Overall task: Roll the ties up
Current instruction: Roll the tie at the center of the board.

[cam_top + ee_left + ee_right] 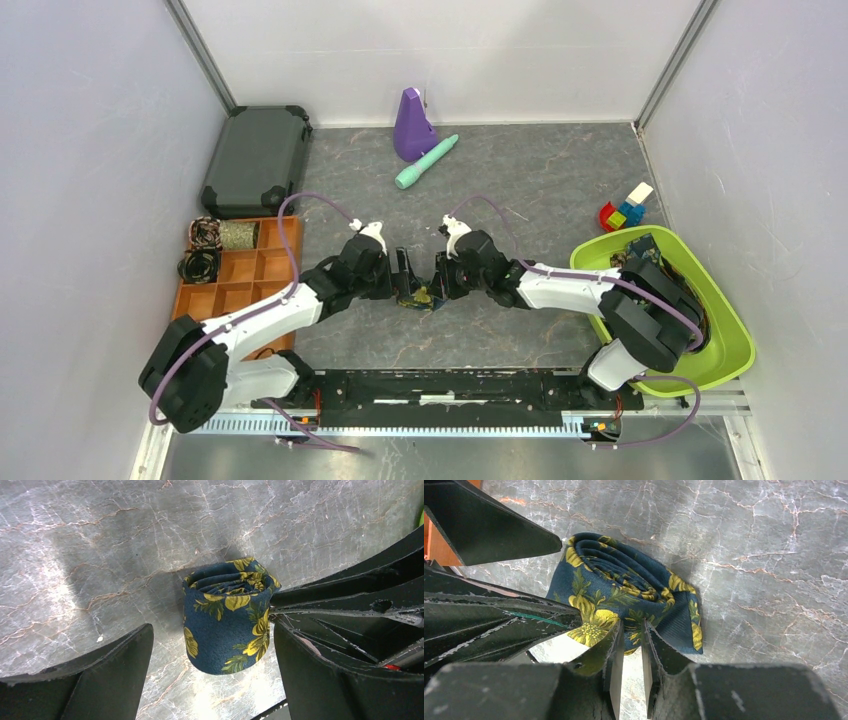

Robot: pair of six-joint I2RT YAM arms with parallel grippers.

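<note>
A rolled tie point(227, 617), navy with yellow flowers, lies on the grey table point(540, 190) near its middle. The right gripper point(630, 625) is clamped on the roll's outer fold. The left gripper point(211, 627) straddles the roll, fingers apart.

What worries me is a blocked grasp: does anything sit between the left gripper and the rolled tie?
Nothing visible does. The rolled tie stands on the table between the open fingers of the left gripper; the right gripper pinches its edge from the other side.
</note>
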